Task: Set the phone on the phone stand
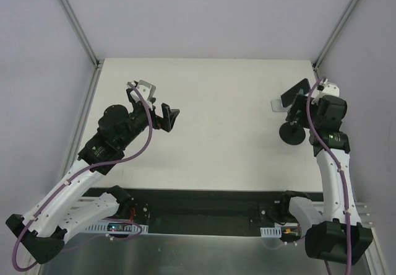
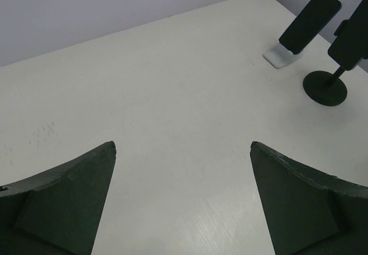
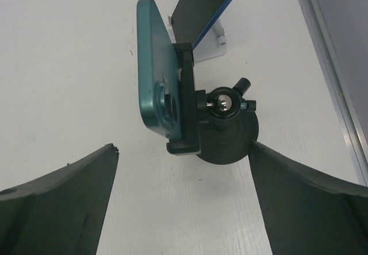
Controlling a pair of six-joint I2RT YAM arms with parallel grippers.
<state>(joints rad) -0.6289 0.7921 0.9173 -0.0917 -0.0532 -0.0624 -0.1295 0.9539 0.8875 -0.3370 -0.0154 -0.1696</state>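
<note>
1. At 2 o'clock on the table [image 1: 204,157] in the top view: the phone [image 1: 296,91], propped tilted on the phone stand [image 1: 276,105], near the table's 3 o'clock edge.
2. From the left wrist, up at 1 o'clock: dark glossy screen facing out, lower end down on the silver-white base, upper end raised toward 1 o'clock.
3. Just beside the phone stand, at 5 o'clock of it in the top view: a black pole stand [image 1: 292,134] with a round base, its clamp top closed on a teal-backed phone [image 3: 155,65] held on edge.
4. Left gripper [image 2: 183,145]: at 9 o'clock of the table, well apart from the phone, spread wide, holding nothing, only bare tabletop in the gap.
5. Right gripper [image 3: 184,146]: over the black pole stand, spread wide and gripping nothing; clamp and round base in the gap in the wrist view, phone and phone stand beyond at 12 o'clock.
6. Finger [image 3: 305,203] at 4 o'clock of that view: overlapping the round base's rim; touching or apart, cannot tell.
</note>
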